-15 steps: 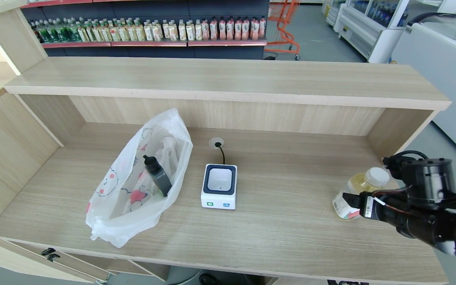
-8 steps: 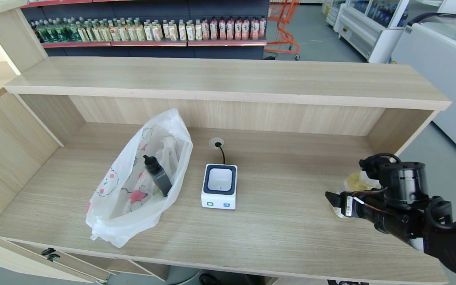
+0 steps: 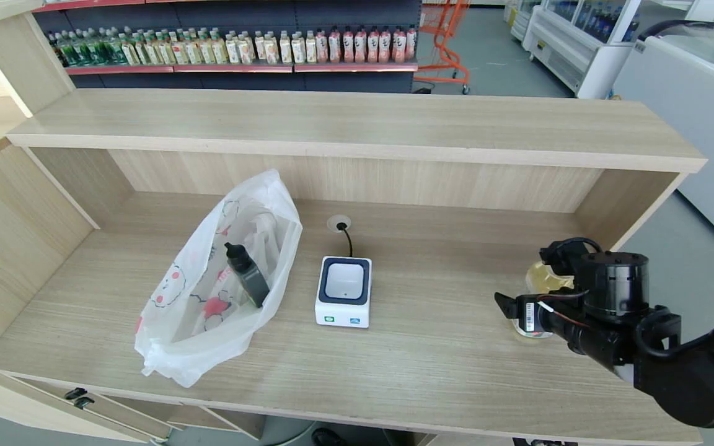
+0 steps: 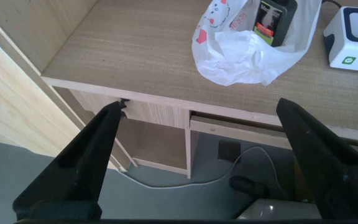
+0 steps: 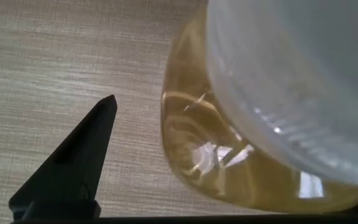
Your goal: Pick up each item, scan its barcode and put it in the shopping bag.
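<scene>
A clear bottle [image 3: 540, 277] of yellow liquid with a white cap [image 5: 303, 81] stands on the right of the wooden counter [image 3: 444, 359]. My right gripper [image 3: 518, 310] is open around it from above, and one black finger [image 5: 73, 168] stands clear of the bottle's side. The wrist hides much of the bottle in the head view. A white barcode scanner [image 3: 343, 291] sits mid-counter. The white plastic shopping bag [image 3: 208, 291] lies open to its left with a dark bottle [image 3: 246, 275] inside. My left gripper [image 4: 199, 109] hangs open above the counter's front edge, holding nothing.
The scanner's cable [image 3: 346, 238] runs back to a hole in the counter. A raised wooden ledge [image 3: 357, 124] and side walls enclose the counter. Drawers [image 4: 160, 143] sit under its front edge. Bare counter lies between the scanner and the bottle.
My right gripper has moved left and forward over the yellow bottle, so its wrist now covers most of the bottle. Bag, scanner and left arm are unchanged.
</scene>
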### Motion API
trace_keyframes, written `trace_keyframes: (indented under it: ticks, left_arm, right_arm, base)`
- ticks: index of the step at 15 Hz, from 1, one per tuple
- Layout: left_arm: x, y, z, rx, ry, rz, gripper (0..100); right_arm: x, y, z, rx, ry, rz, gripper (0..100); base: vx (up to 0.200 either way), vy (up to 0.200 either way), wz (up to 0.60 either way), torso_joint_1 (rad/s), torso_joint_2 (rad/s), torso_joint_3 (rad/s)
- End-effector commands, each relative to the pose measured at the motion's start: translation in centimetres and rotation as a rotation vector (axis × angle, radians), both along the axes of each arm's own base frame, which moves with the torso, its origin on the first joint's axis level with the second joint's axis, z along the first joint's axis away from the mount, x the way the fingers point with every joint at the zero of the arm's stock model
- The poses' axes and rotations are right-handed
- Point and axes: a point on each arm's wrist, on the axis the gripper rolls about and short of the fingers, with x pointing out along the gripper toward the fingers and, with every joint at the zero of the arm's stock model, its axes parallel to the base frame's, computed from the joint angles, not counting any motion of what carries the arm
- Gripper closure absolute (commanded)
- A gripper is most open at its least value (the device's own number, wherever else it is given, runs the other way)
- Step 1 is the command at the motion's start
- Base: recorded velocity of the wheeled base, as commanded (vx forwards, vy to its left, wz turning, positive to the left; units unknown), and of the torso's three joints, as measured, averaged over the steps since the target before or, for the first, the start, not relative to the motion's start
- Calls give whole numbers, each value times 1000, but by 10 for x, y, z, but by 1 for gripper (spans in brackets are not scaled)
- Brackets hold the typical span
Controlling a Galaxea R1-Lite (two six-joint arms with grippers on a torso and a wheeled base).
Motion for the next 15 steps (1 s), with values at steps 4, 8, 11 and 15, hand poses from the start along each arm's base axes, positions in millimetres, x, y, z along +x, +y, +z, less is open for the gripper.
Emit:
trace_keyframes:
  ticks: [4, 8, 11, 15]
  left_arm:
    - [0, 0, 0, 0, 1, 0, 0]
    - [0, 0, 0, 0, -1, 0, 0]
    - [0, 0, 0, 0, 1, 0, 0]
    - [0, 0, 0, 0, -1, 0, 0]
  right_arm:
    - [5, 2, -5, 13, -12, 29, 100]
    - [7, 3, -6, -9, -31, 41, 100]
    - [10, 5, -5, -29, -65, 57, 100]
    - [8, 5, 0, -2, -74, 99, 100]
  base:
    - [0, 0, 0, 0, 0, 0]
    - [0, 0, 0, 0, 0, 0]
    - [0, 0, 0, 0, 0, 0]
    - [0, 0, 0, 0, 0, 0]
